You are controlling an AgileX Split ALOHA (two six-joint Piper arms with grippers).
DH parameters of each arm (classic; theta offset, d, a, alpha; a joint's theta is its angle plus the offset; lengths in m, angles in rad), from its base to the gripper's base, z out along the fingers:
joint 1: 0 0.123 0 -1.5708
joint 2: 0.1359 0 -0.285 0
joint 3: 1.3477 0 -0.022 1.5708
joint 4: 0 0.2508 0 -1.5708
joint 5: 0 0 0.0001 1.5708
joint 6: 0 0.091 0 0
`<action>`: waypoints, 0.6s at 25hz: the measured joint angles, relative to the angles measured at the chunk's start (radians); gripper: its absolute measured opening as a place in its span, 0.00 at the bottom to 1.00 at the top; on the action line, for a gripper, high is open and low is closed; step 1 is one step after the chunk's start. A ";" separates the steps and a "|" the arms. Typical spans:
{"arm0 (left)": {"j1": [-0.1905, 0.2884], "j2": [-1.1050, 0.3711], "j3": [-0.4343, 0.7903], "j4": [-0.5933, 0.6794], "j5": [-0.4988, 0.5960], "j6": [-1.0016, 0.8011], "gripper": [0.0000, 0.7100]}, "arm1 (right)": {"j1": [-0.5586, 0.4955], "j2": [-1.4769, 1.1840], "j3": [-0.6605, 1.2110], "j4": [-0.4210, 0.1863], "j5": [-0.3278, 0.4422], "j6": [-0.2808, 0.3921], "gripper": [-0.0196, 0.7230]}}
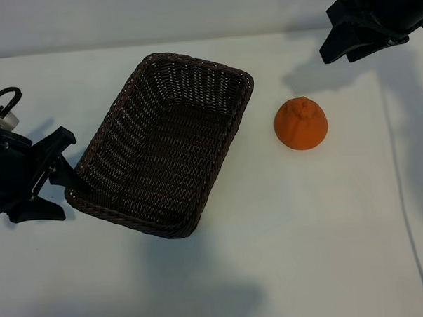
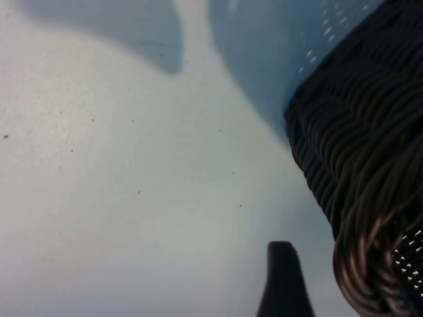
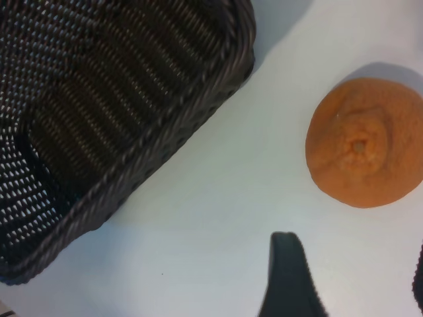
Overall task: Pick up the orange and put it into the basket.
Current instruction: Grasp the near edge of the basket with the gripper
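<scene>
No writing or label shows on anything here. At the far left the left gripper [image 1: 58, 180] sits low at the table's [image 1: 285, 239] edge, its jaws reaching toward the near left corner of the basket [image 1: 99, 156]; from the exterior view they look set against that rim, but whether they pinch it or stand spread beside it I cannot tell, since the left wrist view shows only one dark finger [image 2: 284, 284] close by the braided rim. The basket lies slanted on the white table, dark brown wicker with rounded corners and sloping sides. Just right of it, apart from its rim, the orange [image 1: 301, 124] rests on the table: small, matte, domed, with a bumpy nub on top. At the upper right the right gripper [image 1: 347, 44] hangs above the table with jaws spread, holding nothing.
</scene>
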 joint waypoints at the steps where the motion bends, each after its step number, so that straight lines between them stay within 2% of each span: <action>1: 0.000 0.000 0.000 0.000 0.000 -0.001 0.77 | 0.000 0.000 0.000 0.000 0.000 0.000 0.62; 9: -0.002 0.021 0.000 -0.001 -0.001 -0.001 0.77 | 0.000 0.000 0.000 0.000 0.003 0.000 0.62; 15: -0.055 0.075 0.000 -0.028 -0.058 -0.001 0.77 | 0.000 0.000 0.000 0.000 0.003 0.000 0.62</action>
